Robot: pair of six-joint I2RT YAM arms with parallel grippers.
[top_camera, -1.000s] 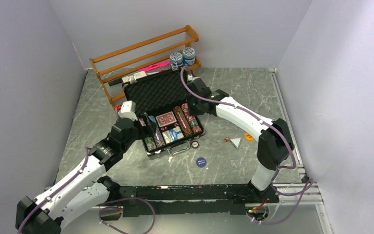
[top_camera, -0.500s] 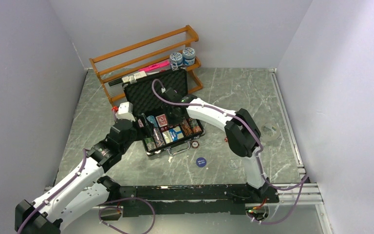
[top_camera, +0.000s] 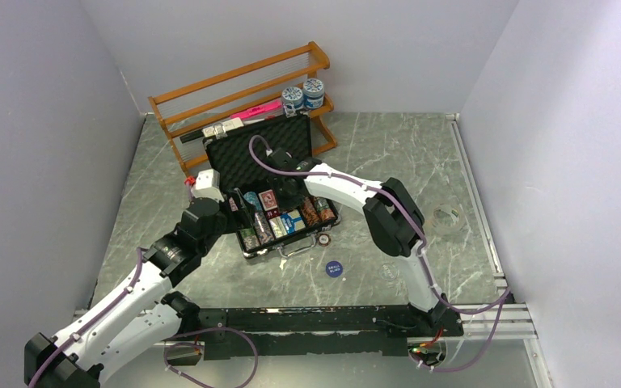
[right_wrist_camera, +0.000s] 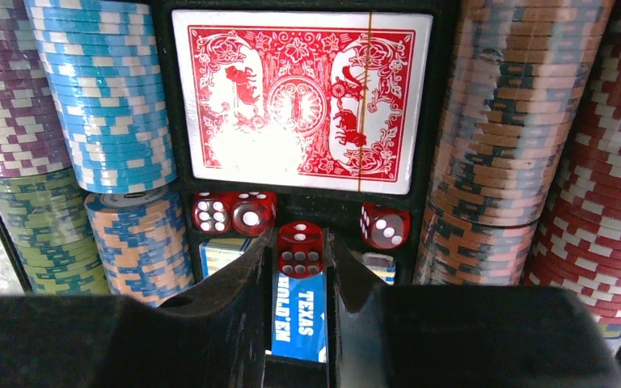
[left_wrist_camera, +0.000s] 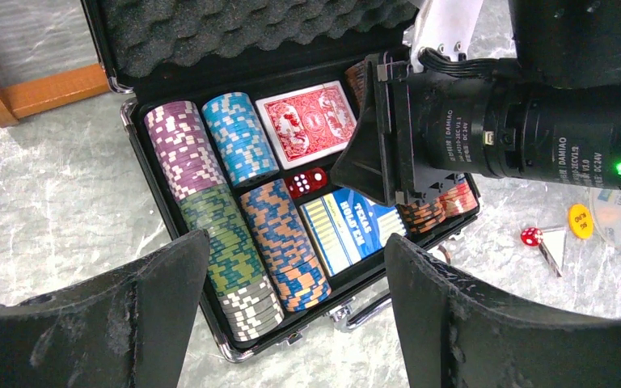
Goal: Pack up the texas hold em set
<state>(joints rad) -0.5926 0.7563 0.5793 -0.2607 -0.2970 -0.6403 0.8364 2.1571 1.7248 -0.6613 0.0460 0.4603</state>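
The black briefcase (top_camera: 251, 153) lies open, foam lid up, with chip stacks (left_wrist_camera: 234, 137), a red card deck (right_wrist_camera: 299, 101) and a blue Texas Hold'em deck (left_wrist_camera: 348, 230) inside. My right gripper (right_wrist_camera: 301, 242) is shut on a red die (right_wrist_camera: 300, 249) and holds it above the case's middle slot, where three more dice (right_wrist_camera: 210, 212) lie. In the top view the right gripper (top_camera: 285, 194) is over the case's middle. My left gripper (left_wrist_camera: 297, 242) is open and empty, above the case's left side (top_camera: 238, 212).
A red die (left_wrist_camera: 531, 236) and an orange disc (left_wrist_camera: 580, 220) lie on the table right of the case. A blue disc (top_camera: 334, 268), a chip (top_camera: 324, 238) and a clear disc (top_camera: 388, 272) lie in front. The orange rack (top_camera: 242, 89) with two jars (top_camera: 293, 99) stands behind.
My right arm has folded in to the left. Its gripper went from the case's back right corner to over the case's middle. The left arm has barely moved.
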